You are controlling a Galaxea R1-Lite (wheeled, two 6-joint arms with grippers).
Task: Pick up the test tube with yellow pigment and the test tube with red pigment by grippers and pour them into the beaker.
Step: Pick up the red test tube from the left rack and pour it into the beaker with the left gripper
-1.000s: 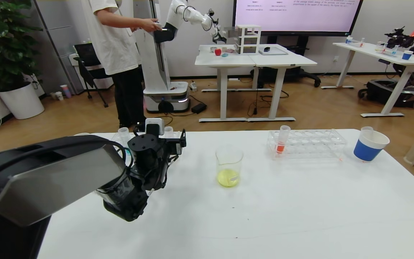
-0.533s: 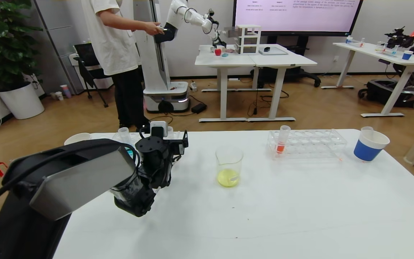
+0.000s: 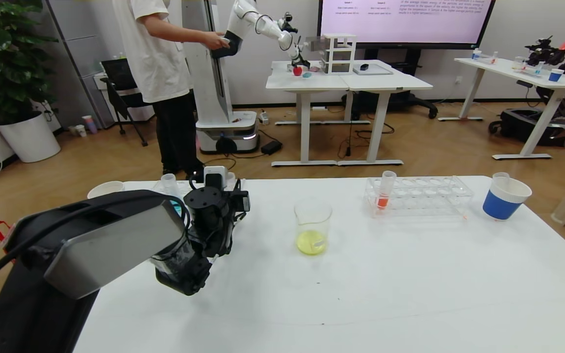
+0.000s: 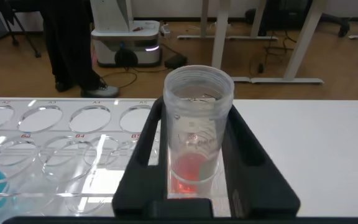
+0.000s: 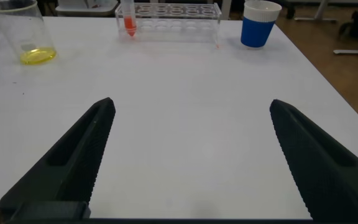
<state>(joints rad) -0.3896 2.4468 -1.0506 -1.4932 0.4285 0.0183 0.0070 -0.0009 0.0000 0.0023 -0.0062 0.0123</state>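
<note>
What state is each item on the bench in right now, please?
Beaker: upright, yellow liquid inside.
Red-pigment tube: upright between the left gripper fingers.
Orange-red tube: standing in its rack.
Blue cup: upright.
Right gripper: open, empty.

Left claw closed around upright test tube with red pigment, clear rack beside, turquoise liquid at edge

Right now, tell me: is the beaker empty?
No, the beaker holds a shallow layer of yellow liquid at its bottom, plain in the head view.
</note>
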